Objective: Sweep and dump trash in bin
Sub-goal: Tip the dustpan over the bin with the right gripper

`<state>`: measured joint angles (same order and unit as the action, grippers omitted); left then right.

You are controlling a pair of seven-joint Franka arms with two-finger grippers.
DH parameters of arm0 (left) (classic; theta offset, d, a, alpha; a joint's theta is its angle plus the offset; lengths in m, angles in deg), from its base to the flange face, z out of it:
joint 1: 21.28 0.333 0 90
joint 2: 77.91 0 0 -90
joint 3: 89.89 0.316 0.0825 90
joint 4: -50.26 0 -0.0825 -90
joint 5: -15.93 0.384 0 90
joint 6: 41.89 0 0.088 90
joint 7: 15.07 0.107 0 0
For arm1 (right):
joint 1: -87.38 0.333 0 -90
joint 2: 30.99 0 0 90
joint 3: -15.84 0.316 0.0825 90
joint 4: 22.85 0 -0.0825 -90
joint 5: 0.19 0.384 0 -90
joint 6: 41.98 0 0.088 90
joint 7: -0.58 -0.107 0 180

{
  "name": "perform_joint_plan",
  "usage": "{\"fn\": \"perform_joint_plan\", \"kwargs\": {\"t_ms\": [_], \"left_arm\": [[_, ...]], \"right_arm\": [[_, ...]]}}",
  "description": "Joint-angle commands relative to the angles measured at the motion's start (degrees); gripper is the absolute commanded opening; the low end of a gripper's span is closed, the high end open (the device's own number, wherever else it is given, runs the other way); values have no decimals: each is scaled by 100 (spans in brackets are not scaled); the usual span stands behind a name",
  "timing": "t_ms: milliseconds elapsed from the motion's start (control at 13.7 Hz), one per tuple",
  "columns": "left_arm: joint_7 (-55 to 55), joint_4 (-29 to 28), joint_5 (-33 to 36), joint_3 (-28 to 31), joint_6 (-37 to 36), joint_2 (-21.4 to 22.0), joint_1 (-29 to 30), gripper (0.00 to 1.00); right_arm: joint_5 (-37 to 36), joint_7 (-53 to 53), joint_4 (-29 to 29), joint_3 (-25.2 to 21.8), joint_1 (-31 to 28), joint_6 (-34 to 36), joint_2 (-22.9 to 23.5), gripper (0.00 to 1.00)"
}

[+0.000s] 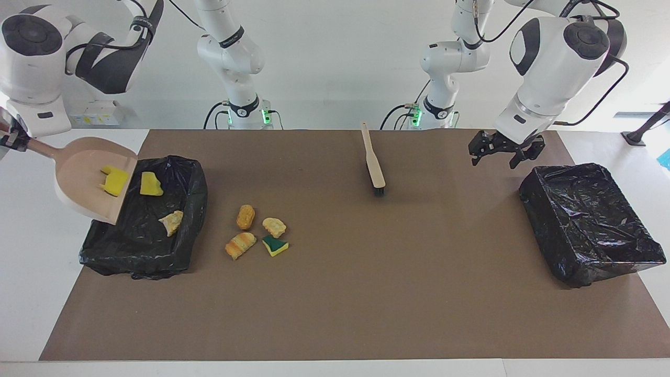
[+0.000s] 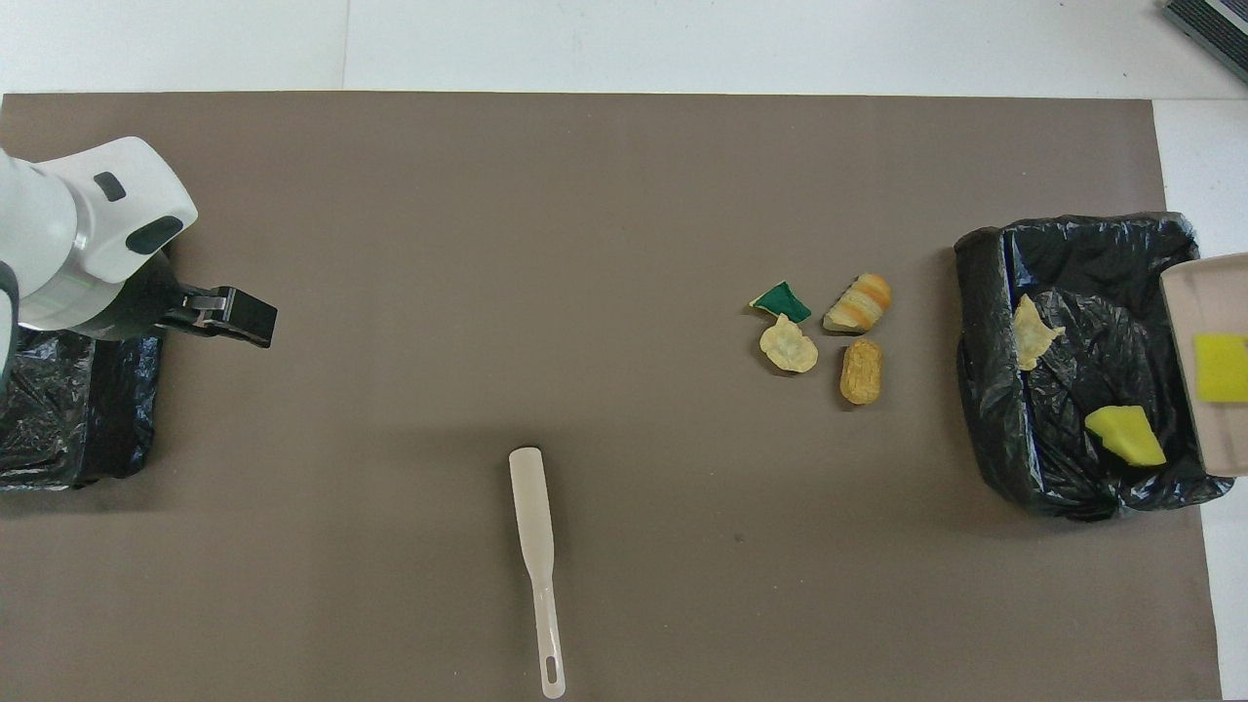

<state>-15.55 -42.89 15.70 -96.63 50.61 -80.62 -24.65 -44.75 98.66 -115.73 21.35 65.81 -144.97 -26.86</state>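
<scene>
Now right tool (image 1: 11, 141), seemingly shut, tips dustpan (image 1: 84, 175) over bin (image 1: 180, 246).

facing view: high, across the table, looking at both arm bases; takes in the whole brown mat (image 1: 335, 303).
overhead view: steeply down from the robots' end, closer in.
shared: mat, brush (image 1: 373, 163) (image 2: 537, 556), both black-lined bins.
</scene>
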Motion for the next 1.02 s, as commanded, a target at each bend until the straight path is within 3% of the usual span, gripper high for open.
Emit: {"fn": "perform_joint_plan", "kwargs": {"t_ms": [0,291,582,947], "left_arm": [[39,219,103,559,-364,104,-498,100],[310,-62,77,638,-365,560,-454,100],[294,-124,77,630,-286,596,-480,100],[285,-168,-81,621,13,588,-481,100]], "right_arm": [[-422,1,-107,38,275,139,-184,0],[-616,36,-107,99,416,244,-193,0],[-599,2,-142,117,443,270,-211,0],[711,-271,-90,81,460,340,-158,0]]}}
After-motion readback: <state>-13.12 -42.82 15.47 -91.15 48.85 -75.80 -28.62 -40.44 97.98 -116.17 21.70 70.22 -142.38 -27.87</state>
